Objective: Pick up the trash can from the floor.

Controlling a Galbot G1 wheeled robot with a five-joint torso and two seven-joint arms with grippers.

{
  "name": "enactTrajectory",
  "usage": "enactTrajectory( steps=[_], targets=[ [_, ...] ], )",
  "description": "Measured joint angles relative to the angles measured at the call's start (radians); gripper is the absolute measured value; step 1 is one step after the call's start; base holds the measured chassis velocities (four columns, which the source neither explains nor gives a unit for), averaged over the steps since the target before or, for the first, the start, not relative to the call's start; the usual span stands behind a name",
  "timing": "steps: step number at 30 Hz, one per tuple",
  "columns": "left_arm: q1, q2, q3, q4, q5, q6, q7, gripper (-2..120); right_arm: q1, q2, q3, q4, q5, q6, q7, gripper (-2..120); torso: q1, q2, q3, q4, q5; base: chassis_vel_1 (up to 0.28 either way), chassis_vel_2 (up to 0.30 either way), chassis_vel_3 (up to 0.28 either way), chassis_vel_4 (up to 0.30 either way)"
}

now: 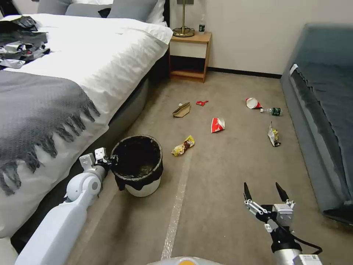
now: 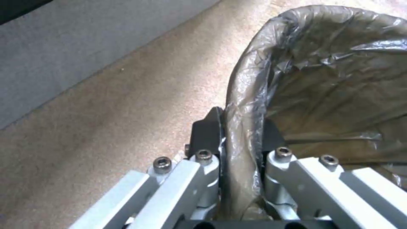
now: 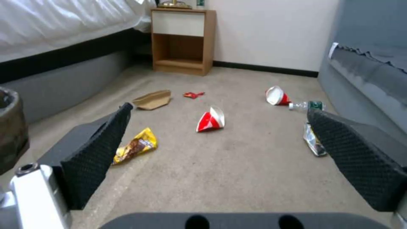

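The left gripper (image 2: 239,156) has its jaws clamped on the rim of the can (image 1: 141,173), one finger outside the wall and one inside, with the folded black bag (image 2: 322,82) pinched between them. In the head view that gripper (image 1: 110,161) sits at the can's rim on the side nearest the bed (image 1: 73,73), and the can stands upright on the floor (image 1: 220,206), close beside the bed's base and just left of the pale tape strip (image 1: 176,209). The right gripper (image 1: 266,195) hangs well above bare carpet well to the right of the can, jaws spread wide and holding nothing. Farther out, litter lies scattered across the floor: a yellow wrapper (image 1: 183,145) near the can, a red-and-white carton (image 1: 217,125), a brown paper piece (image 1: 182,109), a paper cup (image 1: 252,103), a bottle (image 1: 272,111) and another wrapper (image 1: 273,136), with a nightstand (image 1: 189,55) by the far wall. The chief risk, as I judge it, is the one-sided hold: lifted by a single point on the rim, the can would likely tilt and swing. The slick bag between fingers and wall could also slide, letting the can slip out or pulling the liner loose.
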Motion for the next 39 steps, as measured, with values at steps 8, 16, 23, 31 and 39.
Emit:
enactTrajectory(
  steps=[8, 16, 23, 31, 39],
  targets=[
    [0.013, -0.004, -0.008, -0.006, 0.002, -0.027, 0.023, 7, 0.003, 0.001, -0.001, -0.008, 0.000, 0.002, 0.001, 100, 0.000, 0.000, 0.000, 0.0000, -0.0007, 0.000, 0.000, 0.000, 0.000],
    [0.027, -0.002, -0.018, -0.048, 0.000, -0.061, 0.047, 6, 0.007, 0.003, -0.003, -0.012, -0.001, 0.001, 0.002, 100, 0.000, 0.000, 0.000, -0.0005, -0.0016, 0.000, 0.000, 0.000, 0.000],
    [0.033, 0.022, -0.042, -0.127, -0.021, -0.063, 0.042, 6, 0.010, 0.002, -0.006, -0.015, -0.004, -0.001, 0.002, 100, 0.000, 0.000, 0.000, -0.0003, -0.0008, 0.000, 0.000, 0.000, 0.000],
    [0.046, 0.058, -0.082, -0.243, -0.051, -0.063, 0.024, 6, 0.016, 0.002, -0.009, -0.010, -0.006, -0.006, 0.002, 100, 0.000, 0.000, 0.000, -0.0002, -0.0006, 0.000, 0.000, 0.000, 0.000],
    [0.053, 0.080, -0.115, -0.344, -0.061, -0.084, 0.020, 6, 0.018, -0.001, -0.007, -0.005, -0.005, -0.009, 0.003, 100, 0.000, 0.000, 0.000, -0.0001, -0.0005, 0.000, 0.000, 0.000, 0.000]
  ],
)
